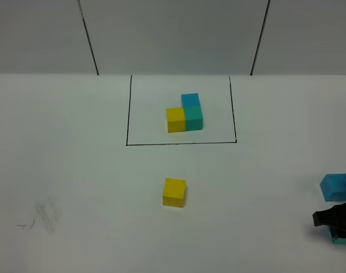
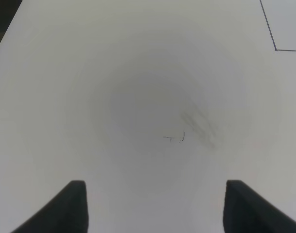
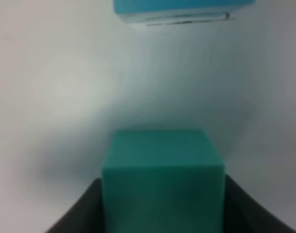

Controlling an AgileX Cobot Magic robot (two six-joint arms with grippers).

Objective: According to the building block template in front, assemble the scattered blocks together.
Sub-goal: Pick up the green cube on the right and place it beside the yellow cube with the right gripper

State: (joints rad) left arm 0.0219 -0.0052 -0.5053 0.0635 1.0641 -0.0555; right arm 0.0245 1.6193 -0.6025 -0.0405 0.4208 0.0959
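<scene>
The building block template (image 1: pixel 184 114), a joined yellow, teal-green and sky-blue cluster, sits inside a black drawn rectangle (image 1: pixel 181 143) at the back middle. Of the scattered blocks, the yellow one (image 1: pixel 174 192) lies alone in the middle of the table. The sky-blue one (image 1: pixel 336 187) (image 3: pixel 182 6) rests near the right edge. Just in front of it is the teal-green one (image 1: pixel 343 240) (image 3: pixel 162 174), with my right gripper (image 1: pixel 337 219) (image 3: pixel 162 199) shut on its two sides. My left gripper (image 2: pixel 155 204) stands open over bare table, out of the exterior high view.
Faint pencil scribbles (image 1: pixel 42 219) (image 2: pixel 186 131) mark the white tabletop at the front left. A corner of the black rectangle (image 2: pixel 275 48) shows in the left wrist view. A grey panelled wall (image 1: pixel 173 34) closes the back.
</scene>
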